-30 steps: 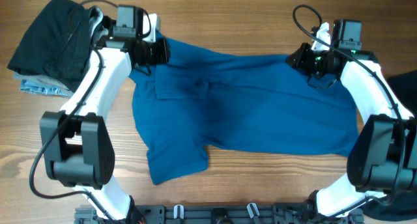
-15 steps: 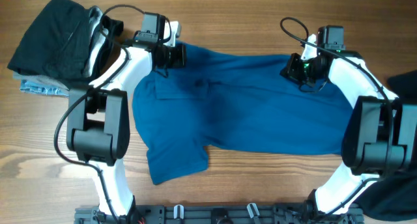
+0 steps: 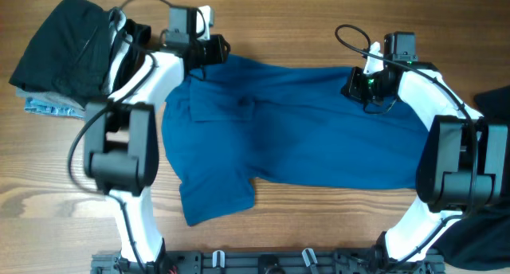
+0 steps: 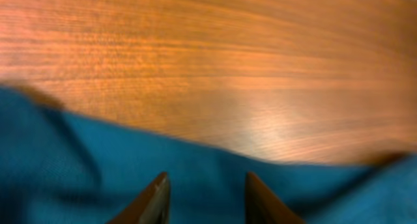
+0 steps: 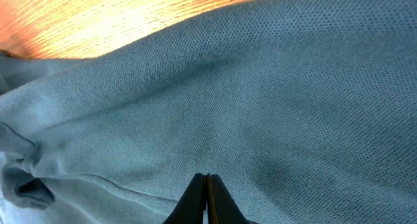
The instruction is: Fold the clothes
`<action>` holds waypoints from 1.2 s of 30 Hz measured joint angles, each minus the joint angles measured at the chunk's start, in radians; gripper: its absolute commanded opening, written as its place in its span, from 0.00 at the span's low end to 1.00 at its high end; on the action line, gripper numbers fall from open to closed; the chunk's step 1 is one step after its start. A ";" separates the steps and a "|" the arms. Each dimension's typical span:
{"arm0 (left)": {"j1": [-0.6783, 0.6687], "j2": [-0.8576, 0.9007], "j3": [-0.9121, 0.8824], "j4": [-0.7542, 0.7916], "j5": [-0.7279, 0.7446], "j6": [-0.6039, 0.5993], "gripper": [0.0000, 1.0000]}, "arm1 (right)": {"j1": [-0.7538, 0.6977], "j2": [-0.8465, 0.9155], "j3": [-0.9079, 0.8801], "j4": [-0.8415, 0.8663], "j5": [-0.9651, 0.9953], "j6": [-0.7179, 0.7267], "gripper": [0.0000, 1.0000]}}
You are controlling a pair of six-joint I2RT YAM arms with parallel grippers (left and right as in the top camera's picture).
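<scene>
Overhead, a dark pile of clothes (image 3: 64, 55) lies on the desk (image 3: 303, 23) well left of the spread blue shirt (image 3: 303, 138). At the shirt's far left corner the left hand (image 3: 217, 49) hovers with fingers (image 4: 158, 199) slightly parted, gripping nothing; on its far right edge the right hand (image 3: 356, 84) rests, fingers pressed together, no cloth visibly between. Both should pinch that far edge level, I judge, and draw it evenly nearward.

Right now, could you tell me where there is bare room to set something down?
The table is bare front-left, nearer than the black pile and beside the blue shirt; also along the far edge between the left gripper and right gripper. The shirt covers the middle; the pile crowds the far-left corner.
</scene>
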 measured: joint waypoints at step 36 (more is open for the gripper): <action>-0.005 0.107 0.005 -0.005 -0.247 0.051 0.11 | 0.000 0.074 0.000 -0.014 0.006 0.024 0.04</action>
